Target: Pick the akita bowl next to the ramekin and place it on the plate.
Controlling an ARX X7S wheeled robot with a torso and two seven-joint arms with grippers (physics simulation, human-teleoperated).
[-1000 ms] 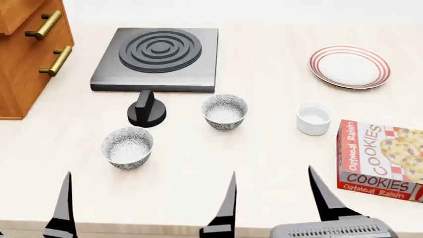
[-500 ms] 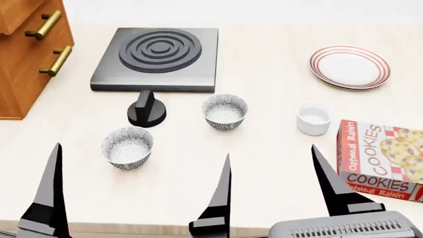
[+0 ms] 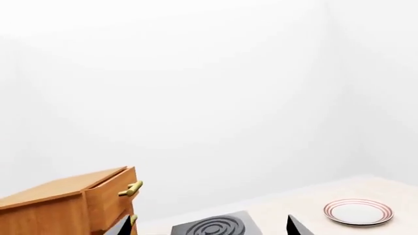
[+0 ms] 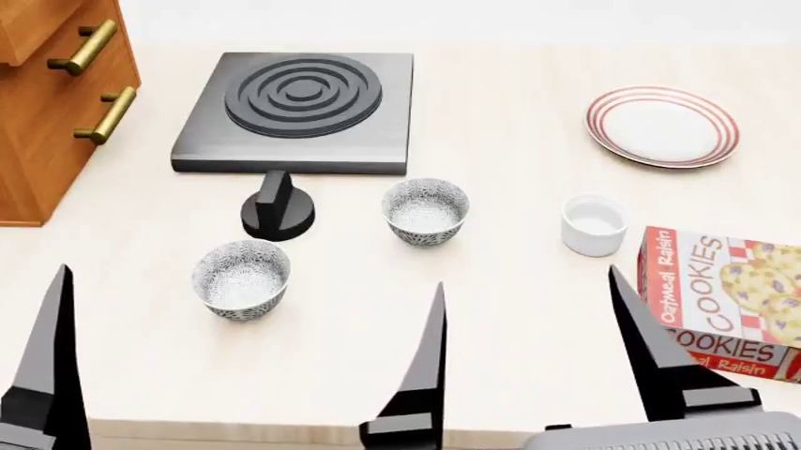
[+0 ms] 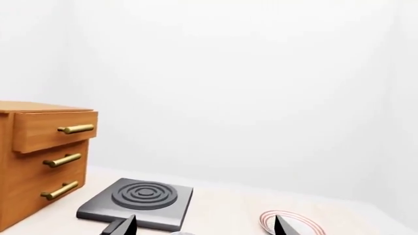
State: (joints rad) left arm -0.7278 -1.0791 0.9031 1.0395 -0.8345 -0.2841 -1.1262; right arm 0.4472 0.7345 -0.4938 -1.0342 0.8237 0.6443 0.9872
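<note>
While both grippers' fingers stand apart and empty, the approach begins: reach the akita bowl (image 4: 426,211) beside the ramekin (image 4: 594,224).

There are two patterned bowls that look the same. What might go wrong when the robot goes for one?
It might pick the wrong twin: the akita bowl nearer the ramekin is the target, not the other bowl by the black knob. The right gripper could also bump the cookie box beside it, or nudge the ramekin on the way to the plate.
</note>
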